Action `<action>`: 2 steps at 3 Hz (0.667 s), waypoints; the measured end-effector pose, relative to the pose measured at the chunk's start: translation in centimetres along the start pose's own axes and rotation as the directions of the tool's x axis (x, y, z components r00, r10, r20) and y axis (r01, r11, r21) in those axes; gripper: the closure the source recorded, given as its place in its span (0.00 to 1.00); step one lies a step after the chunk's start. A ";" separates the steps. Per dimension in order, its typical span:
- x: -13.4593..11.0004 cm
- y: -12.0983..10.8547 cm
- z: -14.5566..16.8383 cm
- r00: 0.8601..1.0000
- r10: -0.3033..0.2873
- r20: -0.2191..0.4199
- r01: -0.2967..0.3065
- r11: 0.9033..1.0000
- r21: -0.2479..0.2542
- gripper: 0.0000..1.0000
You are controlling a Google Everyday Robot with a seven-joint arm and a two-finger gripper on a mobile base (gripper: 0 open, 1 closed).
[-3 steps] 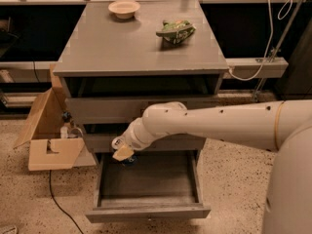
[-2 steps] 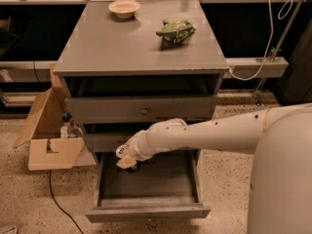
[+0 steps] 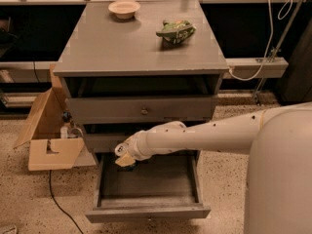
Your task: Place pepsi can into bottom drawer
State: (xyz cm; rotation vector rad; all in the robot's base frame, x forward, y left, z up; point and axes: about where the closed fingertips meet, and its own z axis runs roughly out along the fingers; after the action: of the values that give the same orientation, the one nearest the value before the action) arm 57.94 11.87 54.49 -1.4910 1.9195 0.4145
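The bottom drawer (image 3: 146, 212) of the grey cabinet is pulled out and open, its dark floor bare. My gripper (image 3: 126, 160) reaches in from the right at the end of the white arm, just above the drawer's back left corner. Its tan fingers (image 3: 125, 161) point down. A small dark blue piece of the pepsi can (image 3: 133, 166) shows just below them, and the gripper appears shut on it. The rest of the can is hidden by the gripper.
A cream bowl (image 3: 124, 8) and a green snack bag (image 3: 175, 30) lie on the cabinet top. The two upper drawers are closed, one with a small knob (image 3: 144, 111). An open cardboard box (image 3: 48, 143) stands on the floor to the left, with a black cable (image 3: 58, 201) nearby.
The arm has dropped lower and the gripper has sunk slightly toward the open drawer's back left corner. The drawer, bowl and bag have not moved.
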 end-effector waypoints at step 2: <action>3.9 -0.4 3.8 0.999 -0.046 0.006 0.046 0.998 0.030 1.00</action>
State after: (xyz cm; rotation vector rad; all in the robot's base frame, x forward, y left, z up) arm 58.97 11.18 49.15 -1.5101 1.8746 0.3676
